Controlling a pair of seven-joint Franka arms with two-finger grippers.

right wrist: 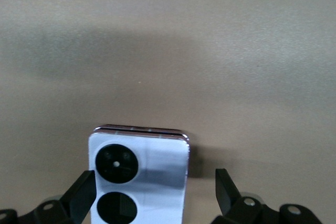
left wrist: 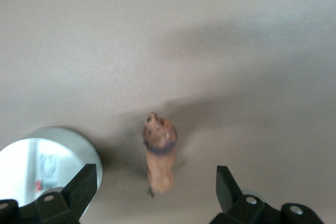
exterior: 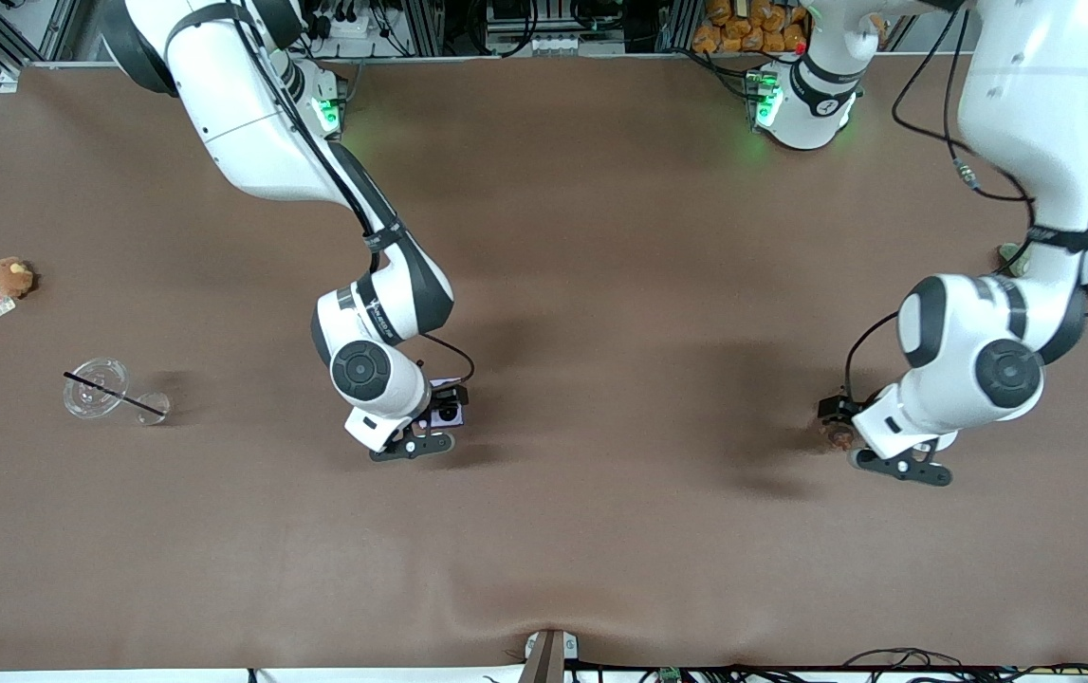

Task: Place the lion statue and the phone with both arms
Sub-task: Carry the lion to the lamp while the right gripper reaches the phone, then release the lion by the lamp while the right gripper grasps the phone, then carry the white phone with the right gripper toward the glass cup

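Note:
The lion statue [left wrist: 160, 153], tiny and reddish-brown with a darker mane, rests on the brown table between my left gripper's [left wrist: 155, 188] open fingers, touching neither. In the front view it peeks out [exterior: 836, 434] beside the left gripper [exterior: 866, 439], toward the left arm's end of the table. The lilac-white phone [right wrist: 139, 177] lies flat, its two black camera circles facing up, between my right gripper's [right wrist: 153, 190] open fingers. One finger is close to its edge and the other stands well apart. In the front view the phone [exterior: 446, 412] shows under the right gripper [exterior: 430, 429], near the table's middle.
A round brown plush toy with a tag [exterior: 10, 277] and a clear cup with a black straw [exterior: 96, 387] lie toward the right arm's end. A grey-green thing [exterior: 1013, 256] shows by the left arm. A white round object [left wrist: 47, 158] sits beside the left gripper's finger.

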